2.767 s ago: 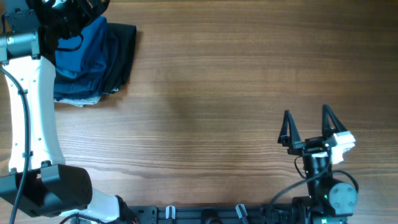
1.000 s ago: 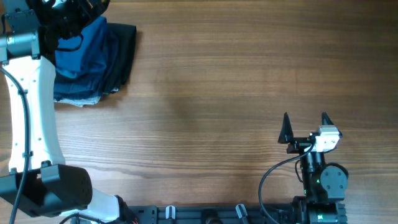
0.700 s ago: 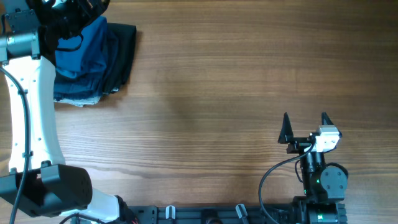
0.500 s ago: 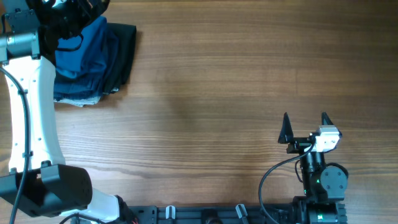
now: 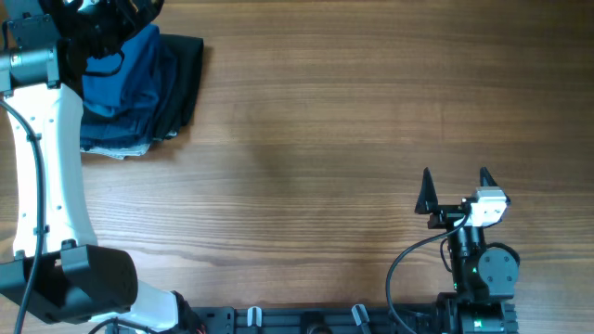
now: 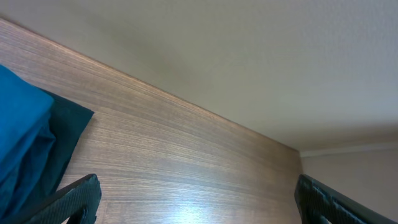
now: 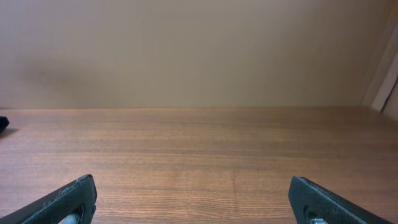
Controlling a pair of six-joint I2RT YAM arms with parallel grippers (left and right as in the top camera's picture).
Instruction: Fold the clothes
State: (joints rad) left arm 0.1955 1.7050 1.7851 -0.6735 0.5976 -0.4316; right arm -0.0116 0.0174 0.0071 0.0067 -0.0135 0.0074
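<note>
Overhead, we list: brown wood-grain table (image 5: 325,139), broad open wood between the arms. Bright blue soft polo shirt (image 5: 125,79), heaped at the far-left corner on a black folded garment (image 5: 186,83), by the left gripper (image 6: 196,196), jaws wide, empty. Right gripper (image 5: 456,174), near edge, jaws wide, empty. Only the wrist views show the beige wall (image 7: 199,50).

Robot lab: white arm (image 5: 56,158), wooden table (image 5: 325,139)

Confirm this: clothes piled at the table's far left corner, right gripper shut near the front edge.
Not shut: the right gripper is open, jaws spread apart, as the overhead view shows. The clothes are piled at the far left corner.
</note>
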